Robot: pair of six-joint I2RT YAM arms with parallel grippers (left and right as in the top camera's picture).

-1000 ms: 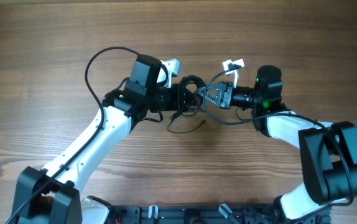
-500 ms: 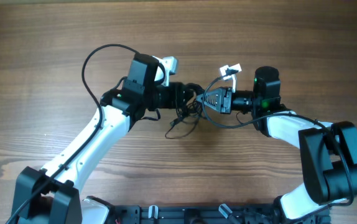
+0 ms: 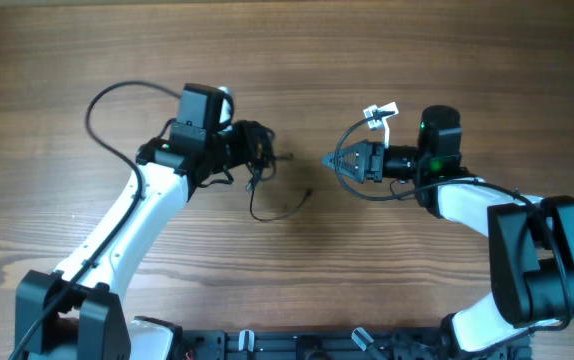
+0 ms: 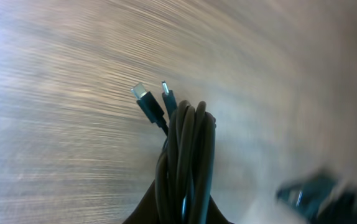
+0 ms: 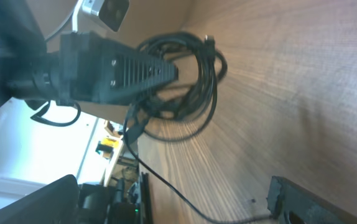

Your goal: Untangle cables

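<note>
The cables (image 3: 255,150) are a thin dark bunch of loops left of the table's middle. My left gripper (image 3: 248,150) is shut on the bunch. One loose tail (image 3: 267,213) trails down onto the wood. In the left wrist view the cords (image 4: 188,149) rise from between the dark fingers (image 4: 142,210), with two small plugs (image 4: 146,101) at the top. My right gripper (image 3: 333,160) is open and holds nothing, a short gap to the right of the bunch. The right wrist view shows the bunch (image 5: 188,87) in the left gripper, and the loose tail (image 5: 166,186) crosses the wood.
The left arm's thicker black cable (image 3: 107,120) arcs out to the left. A small camera on a white bracket (image 3: 380,112) sits by the right wrist. The wooden table (image 3: 297,50) extends all around. A dark rail (image 3: 297,345) runs along the front edge.
My right gripper has let go of the cables and opened. The left arm has drawn the bunch to the left, away from the right gripper.
</note>
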